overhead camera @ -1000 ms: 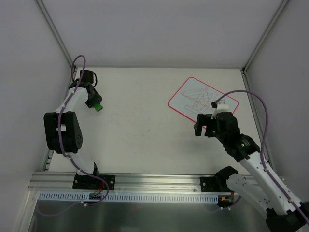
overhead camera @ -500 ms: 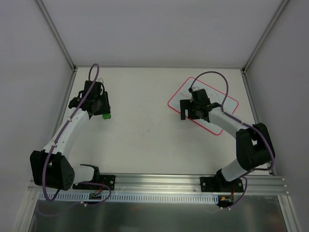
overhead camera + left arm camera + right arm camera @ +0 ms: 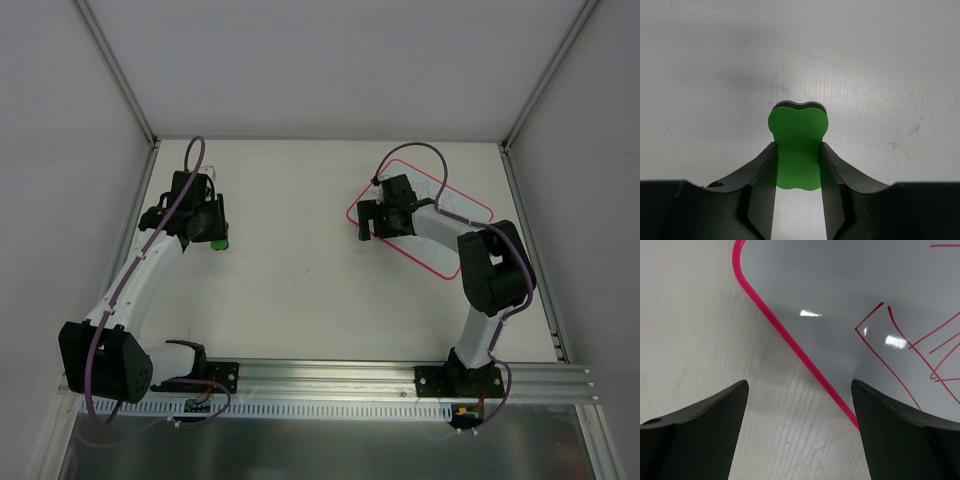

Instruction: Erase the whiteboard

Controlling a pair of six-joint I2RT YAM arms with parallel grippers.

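Note:
The whiteboard [image 3: 455, 203] lies tilted at the back right of the table, red-bordered, with red scribbled lines [image 3: 900, 340] on its pale surface [image 3: 840, 285]. My right gripper [image 3: 372, 222] stands open low over its left corner. In the right wrist view the gripper [image 3: 799, 385] straddles the red border, one finger over the board and the other over the table, holding nothing. At the back left, my left gripper [image 3: 210, 232] is shut on a small green block [image 3: 219, 241]. The left wrist view shows that block [image 3: 798, 145] squeezed between the fingers [image 3: 798, 152] above the white table.
White walls with metal corner posts [image 3: 120, 80] close in the table on three sides. An aluminium rail [image 3: 320, 375] with both arm bases runs along the near edge. The right arm's elbow [image 3: 492, 268] stands over the board's near corner.
My right arm has moved down and left, from the board's near edge to its left corner, jaws open. The left arm shifted slightly right and nearer with the green block.

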